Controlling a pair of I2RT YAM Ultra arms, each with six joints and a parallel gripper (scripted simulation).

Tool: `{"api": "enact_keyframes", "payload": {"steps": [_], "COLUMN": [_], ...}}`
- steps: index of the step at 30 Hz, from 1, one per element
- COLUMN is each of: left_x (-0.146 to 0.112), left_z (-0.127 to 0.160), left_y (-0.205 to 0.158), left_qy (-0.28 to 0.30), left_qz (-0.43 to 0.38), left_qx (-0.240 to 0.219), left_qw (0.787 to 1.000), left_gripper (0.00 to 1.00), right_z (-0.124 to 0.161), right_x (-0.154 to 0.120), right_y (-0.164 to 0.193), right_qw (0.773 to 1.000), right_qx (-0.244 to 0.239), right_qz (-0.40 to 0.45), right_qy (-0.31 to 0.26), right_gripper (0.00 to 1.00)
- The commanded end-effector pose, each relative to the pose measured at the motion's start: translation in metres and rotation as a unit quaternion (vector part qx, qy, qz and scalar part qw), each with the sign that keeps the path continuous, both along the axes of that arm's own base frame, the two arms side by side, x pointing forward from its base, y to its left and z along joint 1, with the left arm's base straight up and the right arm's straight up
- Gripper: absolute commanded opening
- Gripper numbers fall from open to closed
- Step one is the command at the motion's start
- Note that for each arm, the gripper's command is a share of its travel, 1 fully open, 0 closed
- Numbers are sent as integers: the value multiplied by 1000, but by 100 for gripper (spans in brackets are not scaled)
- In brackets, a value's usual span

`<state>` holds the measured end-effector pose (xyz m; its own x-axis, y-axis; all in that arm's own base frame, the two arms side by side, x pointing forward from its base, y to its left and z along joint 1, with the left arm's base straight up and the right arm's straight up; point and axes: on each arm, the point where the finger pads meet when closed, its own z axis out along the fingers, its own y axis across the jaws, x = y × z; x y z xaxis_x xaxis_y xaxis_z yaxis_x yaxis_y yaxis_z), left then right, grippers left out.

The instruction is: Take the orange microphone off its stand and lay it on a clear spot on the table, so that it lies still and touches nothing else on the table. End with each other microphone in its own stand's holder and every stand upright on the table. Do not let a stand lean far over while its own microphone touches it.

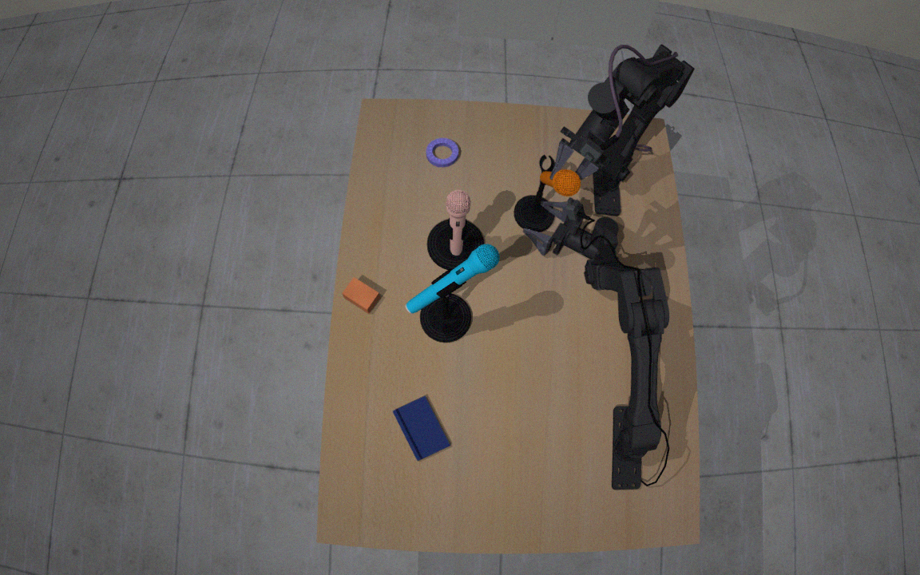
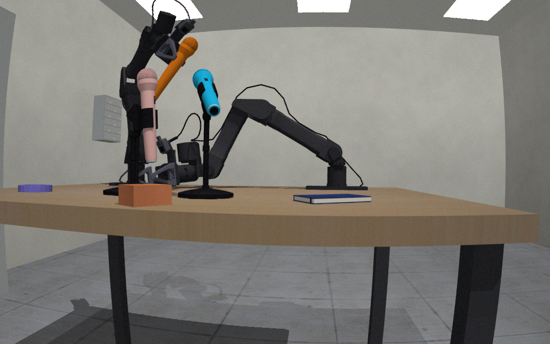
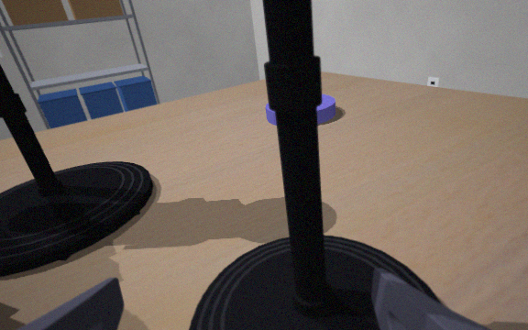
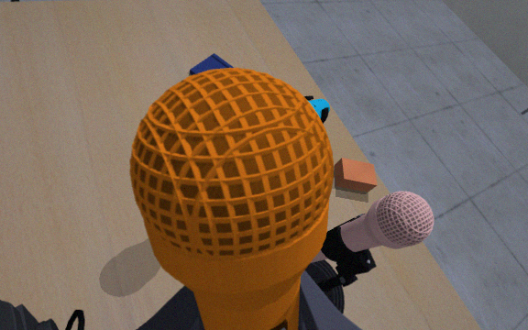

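"what was the biggest thing around the grippers?"

"the tbl [image 1: 521, 458] [image 2: 268, 213] [image 3: 452, 183] [image 4: 62, 92], below both. bare stand [image 1: 533, 212] [image 3: 307, 183] was right in front of l gripper [image 1: 534, 216] [image 2: 146, 175] [image 3: 247, 277], base on the tbl. pink mic's stand [image 1: 438, 246] [image 2: 110, 192] [image 3: 108, 202] [image 4: 333, 284] was fwd & left of it, blue mic's stand [image 1: 446, 325] [image 2: 205, 194] further left, both upright."

"l gripper state?"

"released, nothing held; fingers wide either side of the bare post. r gripper [image 1: 568, 171] [image 2: 175, 56] [image 4: 250, 316] was clenched on the orange mic [image 1: 565, 182] [image 2: 170, 74] [image 4: 232, 174], head up, tail slanting down nr the bare stand's holder, well above the tbl."

"& the other mics?"

"blue mic [image 1: 456, 275] [image 2: 206, 90] [image 4: 320, 109] & pink mic [image 1: 457, 221] [image 2: 148, 94] [image 4: 403, 220] sat in their own holders, apart from both grippers."

"small stuff?"

"book [image 1: 422, 427] [image 2: 332, 198] [image 4: 211, 64] far to l gripper's left, orange block [image 1: 360, 294] [image 2: 144, 195] [image 4: 356, 175] beyond the mic stands from it, purple ring [image 1: 431, 152] [image 2: 34, 188] [image 3: 327, 110] ahead, past the bare post."
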<state>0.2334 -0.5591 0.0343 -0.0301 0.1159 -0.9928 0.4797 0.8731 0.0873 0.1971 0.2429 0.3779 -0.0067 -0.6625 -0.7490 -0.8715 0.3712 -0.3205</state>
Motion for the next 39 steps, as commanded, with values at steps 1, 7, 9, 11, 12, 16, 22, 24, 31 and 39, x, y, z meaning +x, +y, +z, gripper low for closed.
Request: {"api": "enact_keyframes", "payload": {"steps": [1,7,9,11,12,16,22,24,31,39], "left_x": [-5,-5,-5,-5,-7,-11,-18,-21,-33,-42], "left_z": [-92,-93,-93,-94,-35,-43,-32,-5,1,8], "left_y": [3,3,3,2,-7,3,10,7,12,17], "left_qy": [26,24,24,24,2,3,2,-1,-1,2], "left_qz": [-9,-9,-9,-9,-5,-2,-2,-3,-5,-5], "left_qx": [166,161,160,159,35,49,47,23,19,8], "left_qw": [986,987,987,987,999,999,999,1000,1000,1000], "left_gripper": [100,98,98,98,98,98,98,98,98,98], "right_z": [38,38,38,38,38,38,38,38,38,38], "right_x": [0,0,0,0,0,0,0,0,0,0], "right_y": [4,4,4,4,4,4,4,4,4,4], "right_qw": [998,998,998,998,998,998,998,998,998,998], "right_qx": [53,53,53,53,53,53,53,53,53,53], "right_qz": [3,3,3,3,3,3,3,3,3,3], "right_qy": [-37,-37,-37,-37,-37,-37,-37,-37,-37,-37], "right_gripper": [0,0,0,0,0,0,0,0,0,0]}}
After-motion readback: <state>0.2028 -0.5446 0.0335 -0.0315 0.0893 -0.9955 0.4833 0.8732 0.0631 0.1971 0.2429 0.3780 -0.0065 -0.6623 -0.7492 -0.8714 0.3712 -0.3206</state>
